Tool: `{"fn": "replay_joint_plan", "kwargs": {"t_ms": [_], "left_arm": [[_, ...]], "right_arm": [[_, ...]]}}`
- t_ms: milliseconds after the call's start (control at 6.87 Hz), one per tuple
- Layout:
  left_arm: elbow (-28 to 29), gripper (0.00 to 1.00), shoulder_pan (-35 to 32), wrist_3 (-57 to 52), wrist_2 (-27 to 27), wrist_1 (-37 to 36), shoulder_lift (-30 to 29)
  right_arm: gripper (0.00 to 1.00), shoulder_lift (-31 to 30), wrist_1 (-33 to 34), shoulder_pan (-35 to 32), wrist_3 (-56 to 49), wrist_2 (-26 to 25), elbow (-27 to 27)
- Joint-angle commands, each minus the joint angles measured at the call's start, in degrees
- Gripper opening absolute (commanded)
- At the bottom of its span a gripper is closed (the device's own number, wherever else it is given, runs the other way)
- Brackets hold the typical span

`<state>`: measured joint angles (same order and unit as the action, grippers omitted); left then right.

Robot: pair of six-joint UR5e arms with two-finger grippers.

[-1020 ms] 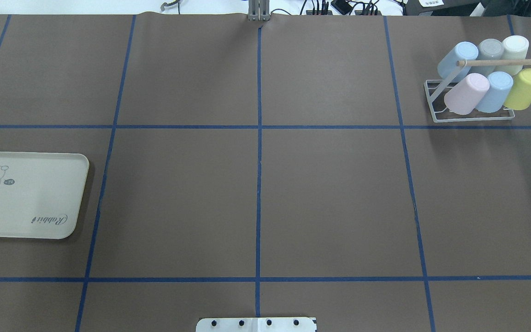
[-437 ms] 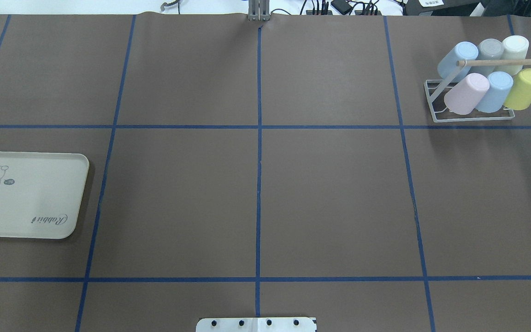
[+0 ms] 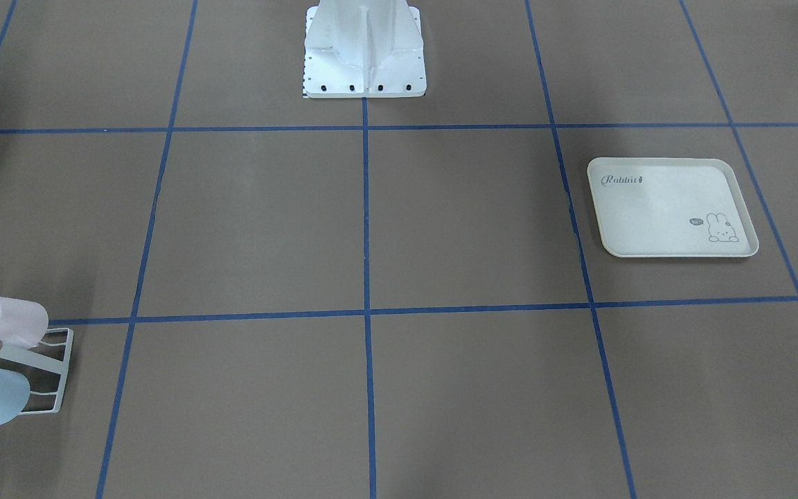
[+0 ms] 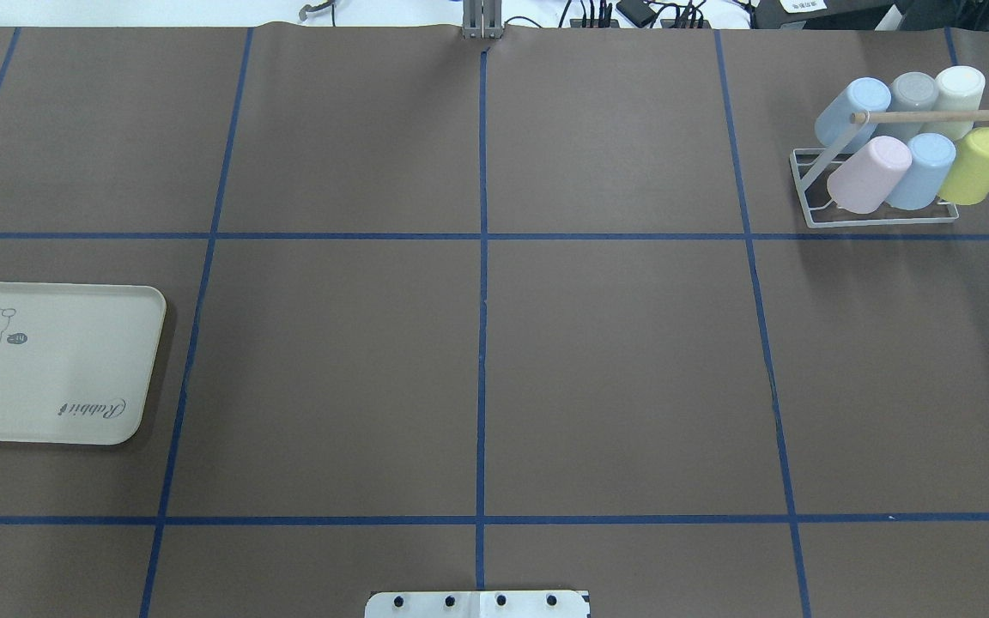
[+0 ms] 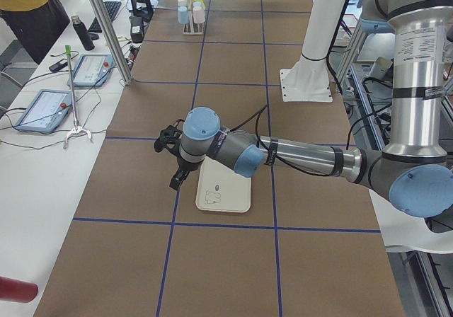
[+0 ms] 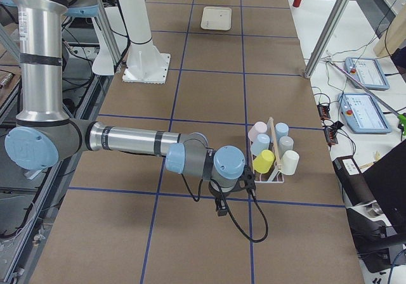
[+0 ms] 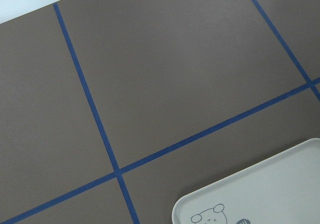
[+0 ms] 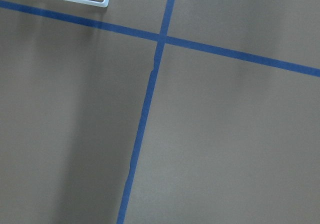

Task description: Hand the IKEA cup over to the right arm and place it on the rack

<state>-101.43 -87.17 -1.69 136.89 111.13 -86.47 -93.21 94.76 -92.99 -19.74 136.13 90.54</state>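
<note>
Brown paper crossed with blue tape covers the tabletop (image 4: 615, 360), and at its far right corner the white wire rack (image 4: 881, 221) is full. A pink cup (image 4: 870, 174), a blue cup (image 4: 922, 170) and a yellow cup (image 4: 978, 165) tilt in front. Another blue one, a grey cup (image 4: 913, 90) and a cream cup (image 4: 960, 86) sit behind the wooden rod (image 4: 941, 114). The rabbit tray (image 4: 48, 369) on the left side lies bare, so I judge the placing done and nothing left to hand over. The left end effector (image 5: 167, 137) hangs above the tabletop near a corner of the tray, and the right end effector (image 6: 248, 181) hovers close to the rack. Both show only from the table ends, so I cannot tell whether either is spread or pressed together. The next move, I think, calls only for drawing both arms clear, the right one without brushing the yellow cup.
</note>
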Motion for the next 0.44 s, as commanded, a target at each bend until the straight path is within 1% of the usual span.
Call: {"fn": "replay_joint_plan", "kwargs": {"t_ms": [0, 146, 291], "left_arm": [[-0.77, 1.00, -0.10, -0.07, 0.05, -0.03, -0.19], [-1.65, 1.00, -0.11, 0.37, -0.82, -0.21, -0.28], [-1.66, 1.00, -0.11, 0.37, -0.92, -0.56, -0.37]], "right_arm": [[1.00, -0.13, -0.10, -0.09, -0.03, -0.25, 0.34], [1.00, -0.73, -2.45, -0.09, 0.40, -0.34, 0.43], [1.00, -2.05, -6.39, -0.17, 0.58, -0.77, 0.43]]}}
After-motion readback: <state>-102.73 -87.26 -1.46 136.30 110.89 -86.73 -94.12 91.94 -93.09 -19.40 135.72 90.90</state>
